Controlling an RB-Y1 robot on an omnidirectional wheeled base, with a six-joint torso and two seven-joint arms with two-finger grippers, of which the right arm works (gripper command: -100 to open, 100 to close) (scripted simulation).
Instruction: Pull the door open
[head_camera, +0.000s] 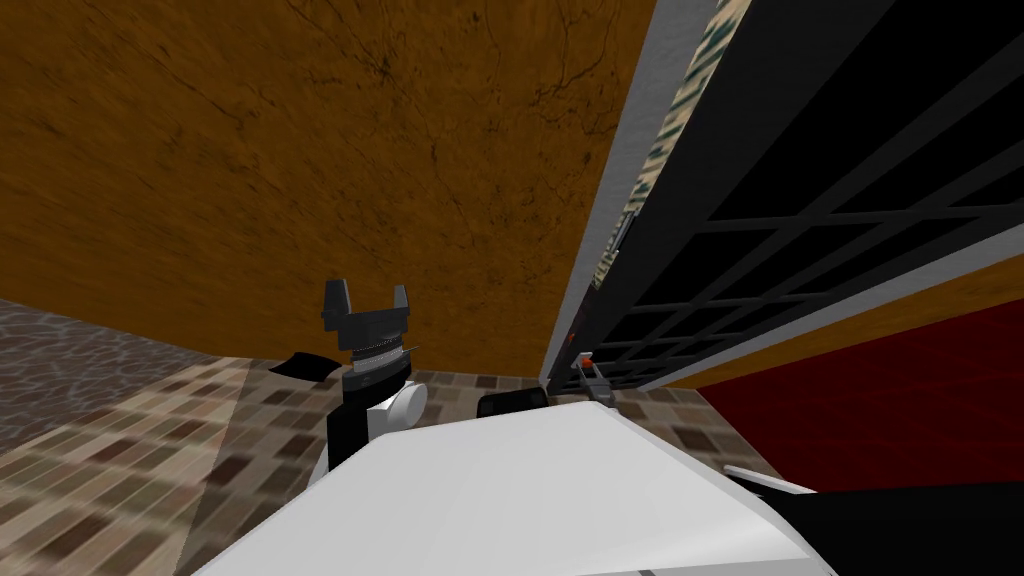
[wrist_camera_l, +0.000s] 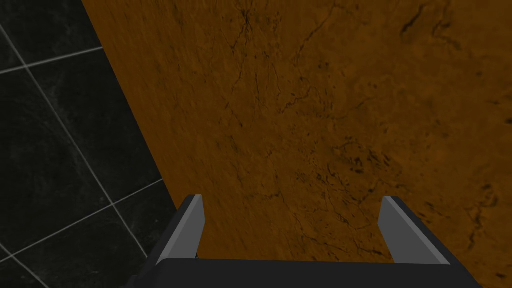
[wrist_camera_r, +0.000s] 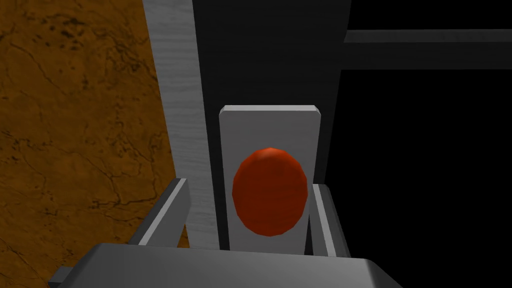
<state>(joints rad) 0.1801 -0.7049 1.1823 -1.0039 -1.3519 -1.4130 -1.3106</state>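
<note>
Beside the brown wall (head_camera: 300, 150), a dark lattice door (head_camera: 665, 260) stands at the robot's right. Right gripper (wrist_camera_r: 250, 186) straddles its red knob (wrist_camera_r: 270, 191), spread wide, not yet gripping. Best to centre, clamp firmly, then pull along the door's arc. Left gripper (head_camera: 365, 305) hangs released.

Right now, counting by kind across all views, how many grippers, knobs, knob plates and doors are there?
Grippers: 2, the left gripper and the right gripper, both open
Red knob: 1
Grey plate behind the knob: 1
Dark door: 1
Total: 5
</note>
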